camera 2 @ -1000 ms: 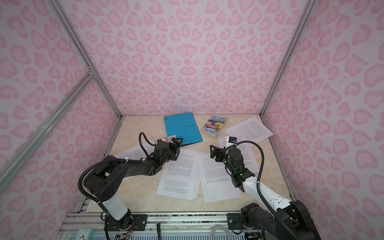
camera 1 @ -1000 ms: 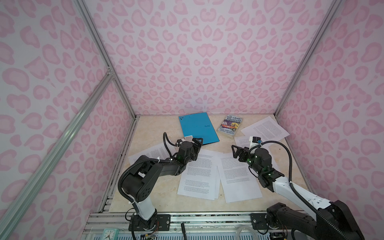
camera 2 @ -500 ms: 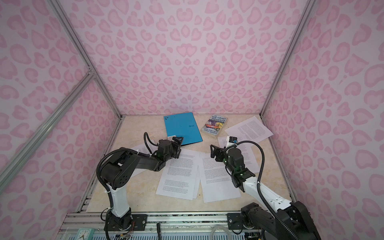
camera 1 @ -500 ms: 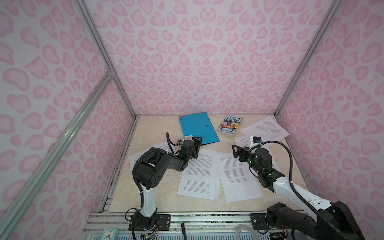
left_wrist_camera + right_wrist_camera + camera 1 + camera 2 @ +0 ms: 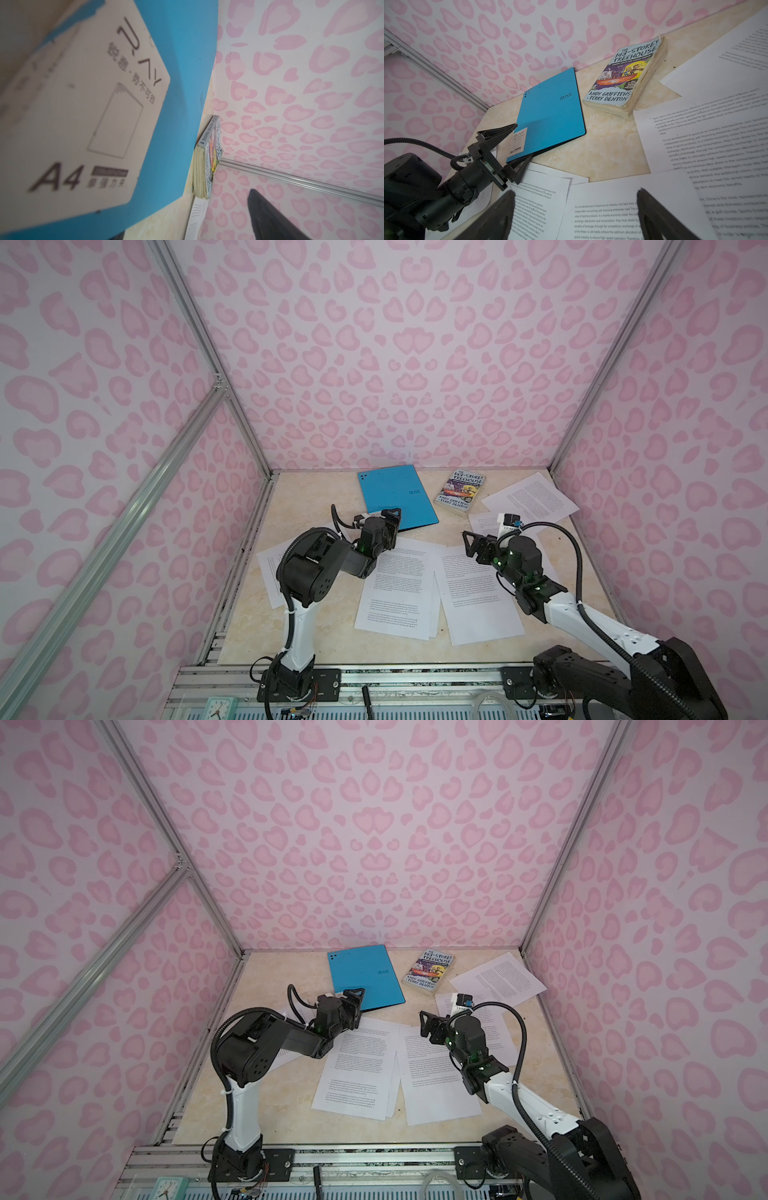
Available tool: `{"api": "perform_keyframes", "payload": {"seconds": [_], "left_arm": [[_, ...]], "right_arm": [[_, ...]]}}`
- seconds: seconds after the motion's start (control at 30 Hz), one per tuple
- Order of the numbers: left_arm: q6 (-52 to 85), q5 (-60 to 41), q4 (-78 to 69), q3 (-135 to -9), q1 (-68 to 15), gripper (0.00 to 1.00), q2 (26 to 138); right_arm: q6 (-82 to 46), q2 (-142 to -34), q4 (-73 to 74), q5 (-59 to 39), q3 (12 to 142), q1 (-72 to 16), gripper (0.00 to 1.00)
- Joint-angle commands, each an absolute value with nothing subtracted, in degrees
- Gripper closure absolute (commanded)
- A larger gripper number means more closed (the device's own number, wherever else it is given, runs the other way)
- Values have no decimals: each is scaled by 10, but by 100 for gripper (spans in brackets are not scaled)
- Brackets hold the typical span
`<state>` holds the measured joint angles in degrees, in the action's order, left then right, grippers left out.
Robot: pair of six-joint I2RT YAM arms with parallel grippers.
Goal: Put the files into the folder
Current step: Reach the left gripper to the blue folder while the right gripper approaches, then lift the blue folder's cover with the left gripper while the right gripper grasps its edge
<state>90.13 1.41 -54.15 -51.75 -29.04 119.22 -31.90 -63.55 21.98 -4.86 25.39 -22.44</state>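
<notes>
The blue folder [image 5: 395,495] lies closed at the back of the table, white label [image 5: 79,116] on its near corner. My left gripper [image 5: 392,516] is open at that corner. One finger [image 5: 497,133] is over the label and the other [image 5: 519,168] is low at the folder's near edge. Loose printed files lie in front: a middle sheet [image 5: 399,585], a right sheet [image 5: 473,593], one at the back right [image 5: 528,497], one under the left arm [image 5: 270,568]. My right gripper [image 5: 576,193] is open and empty, above the right sheet.
A paperback book [image 5: 461,491] lies just right of the folder, near the back wall. Pink patterned walls close in the back and both sides. An aluminium rail [image 5: 374,672] runs along the front edge.
The left arm's elbow has swung up and in toward the middle while its gripper stayed at the folder's corner, jaws slightly narrower. The right arm has barely moved.
</notes>
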Motion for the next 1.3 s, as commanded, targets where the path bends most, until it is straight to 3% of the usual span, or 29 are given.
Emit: {"api": "perform_keyframes", "payload": {"seconds": [0.0, 0.27, 0.47, 0.63, 0.83, 1.07, 1.27], "left_arm": [[910, 43, -609, -527, -287, 11, 1209], [911, 68, -639, -548, -275, 26, 1233], [912, 47, -651, -533, -274, 68, 1203], [929, 26, -648, -510, -274, 85, 1158], [944, 4, -635, -483, -273, 96, 1093], [941, -22, -623, -415, -277, 96, 1006], [942, -21, -641, -342, -289, 96, 959]], "right_arm": [[-319, -641, 235, -59, 257, -225, 10], [-323, -649, 239, -69, 260, -225, 11], [-319, -651, 232, -69, 263, -225, 10], [-310, -663, 214, -78, 277, -225, 10], [-303, -673, 184, -85, 299, -225, 8], [-310, -694, 70, -153, 403, -221, 1], [-359, -746, 58, -206, 461, -203, 1]]}}
